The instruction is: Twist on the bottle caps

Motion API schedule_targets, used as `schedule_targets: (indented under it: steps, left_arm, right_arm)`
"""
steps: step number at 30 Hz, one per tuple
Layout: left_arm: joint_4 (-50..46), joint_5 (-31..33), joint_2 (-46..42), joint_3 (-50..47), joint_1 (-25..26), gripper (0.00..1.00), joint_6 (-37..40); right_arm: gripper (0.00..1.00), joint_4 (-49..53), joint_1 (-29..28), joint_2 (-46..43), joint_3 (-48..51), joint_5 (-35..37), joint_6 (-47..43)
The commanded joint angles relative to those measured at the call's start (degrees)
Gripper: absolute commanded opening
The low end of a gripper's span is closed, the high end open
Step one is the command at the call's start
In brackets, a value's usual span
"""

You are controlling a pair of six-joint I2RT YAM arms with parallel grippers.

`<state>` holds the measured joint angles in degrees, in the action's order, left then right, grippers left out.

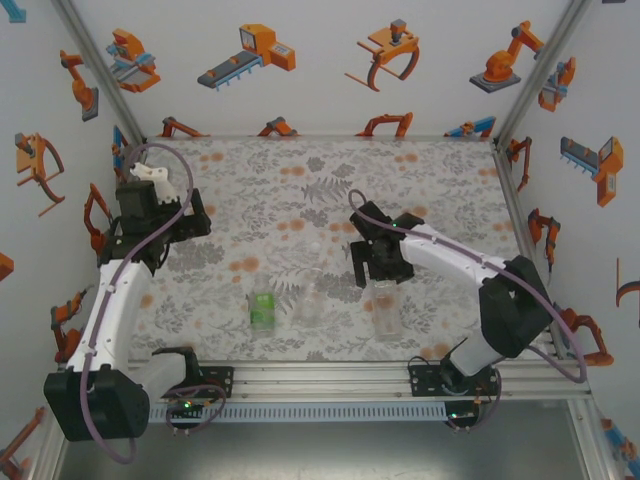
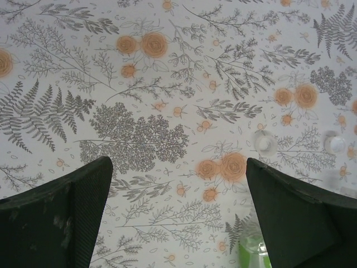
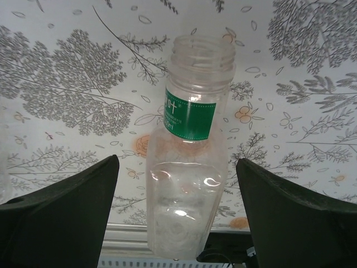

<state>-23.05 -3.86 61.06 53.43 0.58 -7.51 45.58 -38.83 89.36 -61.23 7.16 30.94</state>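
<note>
The taller clear bottle (image 3: 187,167) with a green neck band stands upright between the fingers of my right gripper (image 3: 175,206). The jaws are open, with a gap on each side of the bottle. Its mouth is uncapped. From above, this bottle (image 1: 385,312) stands near the front edge, below my right gripper (image 1: 376,268). The short green bottle (image 1: 263,308) and the clear bottle (image 1: 308,305) stand to its left. Two pale bottle caps (image 2: 263,140) (image 2: 334,144) lie on the mat. My left gripper (image 2: 178,223) hangs open over bare mat at the left (image 1: 198,224), holding nothing. The green bottle's top (image 2: 254,251) shows by its right finger.
The floral printed mat (image 1: 300,190) covers the table, with white walls on three sides. An aluminium rail (image 1: 320,380) with both arm bases runs along the front edge, just in front of the row of bottles.
</note>
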Motion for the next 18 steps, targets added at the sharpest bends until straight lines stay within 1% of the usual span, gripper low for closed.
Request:
schedule_targets:
  steps: [1,4,9,18]
  left_arm:
    - [1.59,-2.38,-0.20,0.28,-0.49,0.97,-1.19]
    - [1.59,-2.99,0.07,0.36,-0.58,0.97,-1.32]
    - [1.60,-3.17,0.15,0.33,-0.62,0.97,-1.37]
    - [1.69,-4.40,0.50,0.32,-0.67,0.97,-1.91]
  right_arm:
    - [0.77,-0.80,-0.48,1.95,2.18,0.38,2.89]
    - [0.76,-2.27,-0.81,3.56,3.42,-0.14,3.82]
    - [0.70,-3.65,-0.98,5.20,4.77,-0.68,4.69]
    - [0.64,-3.79,-1.16,5.23,5.33,-0.23,4.80]
